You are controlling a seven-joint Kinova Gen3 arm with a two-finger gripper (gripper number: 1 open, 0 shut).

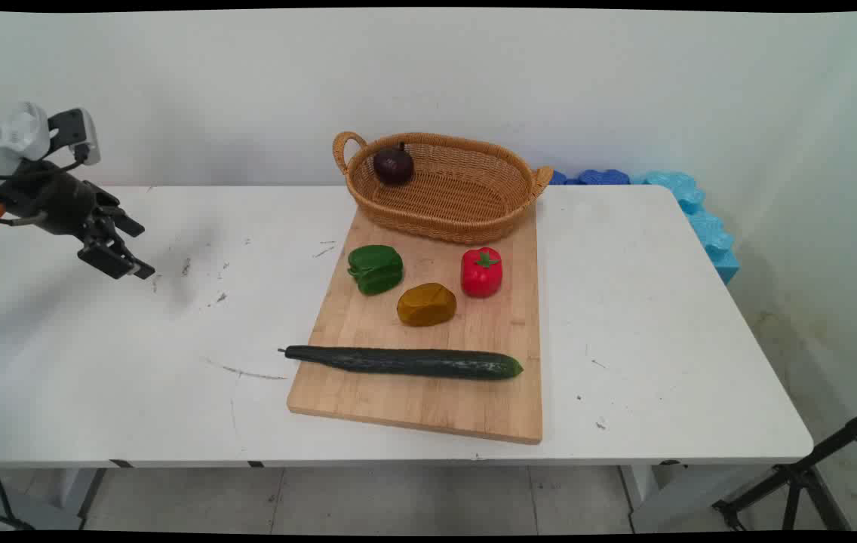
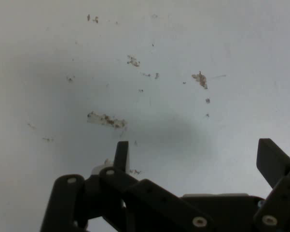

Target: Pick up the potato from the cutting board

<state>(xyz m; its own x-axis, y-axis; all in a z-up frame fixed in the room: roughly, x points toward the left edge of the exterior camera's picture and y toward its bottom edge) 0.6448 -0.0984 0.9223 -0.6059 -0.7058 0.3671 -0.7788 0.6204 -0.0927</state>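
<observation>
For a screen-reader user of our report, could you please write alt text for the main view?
A black gripper with open fingers hangs empty over the left of a white table. A wooden cutting board at centre holds a cucumber, a green pepper, a red pepper and a brownish-yellow vegetable. A wicker basket at its far end holds a dark purple vegetable.

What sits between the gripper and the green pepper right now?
Only scuffed white table in the main view. The open gripper hangs empty at far left; the green pepper is on the cutting board. The hand view shows only marked tabletop.
</observation>
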